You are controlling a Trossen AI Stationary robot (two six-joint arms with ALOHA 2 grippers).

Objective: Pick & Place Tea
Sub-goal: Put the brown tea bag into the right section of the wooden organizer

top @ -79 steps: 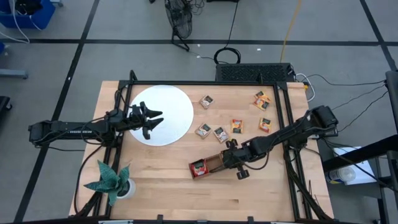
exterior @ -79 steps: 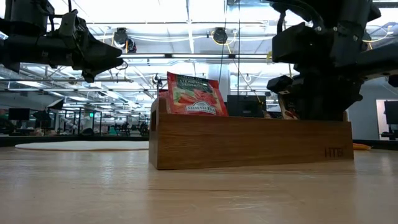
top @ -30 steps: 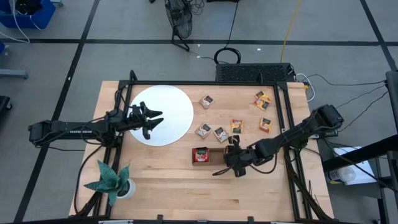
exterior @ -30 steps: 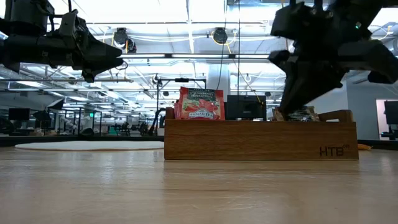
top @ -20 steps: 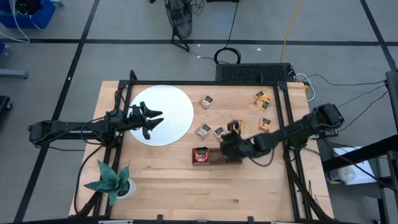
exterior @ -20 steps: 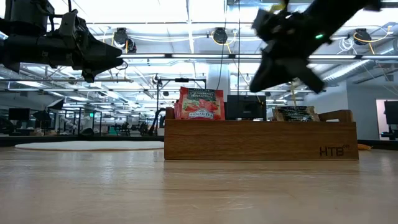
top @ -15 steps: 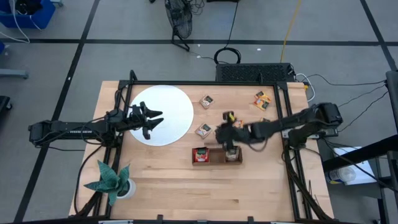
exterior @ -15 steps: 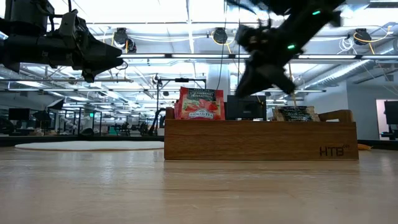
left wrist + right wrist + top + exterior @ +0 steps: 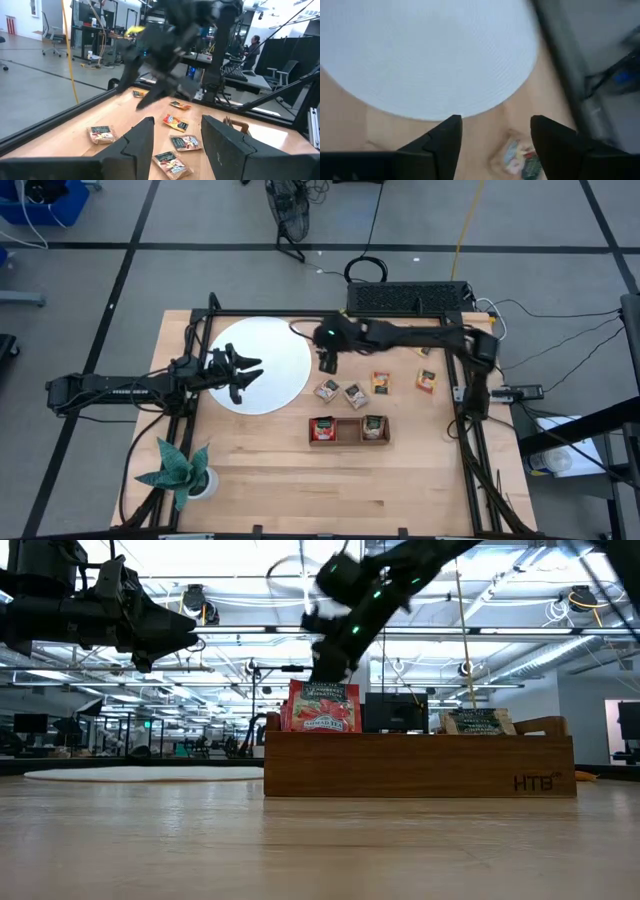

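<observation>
R gripper (image 9: 328,361) spread, empty, over tea bag (image 9: 331,344) by disc; next: drop, pinch it. L gripper (image 9: 243,373) part-open, idle.

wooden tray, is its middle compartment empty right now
Yes, from above the wooden tray holds a red sachet at one end, a green sachet at the other, nothing between.

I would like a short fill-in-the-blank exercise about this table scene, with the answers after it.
1. The wooden tray has ___ compartments.
2. The tray's middle compartment is ___.
3. The left gripper hovers over the white ___.
4. The right gripper, with fingers ___, is above a loose sachet.

Answers: three; empty; disc; open
</observation>
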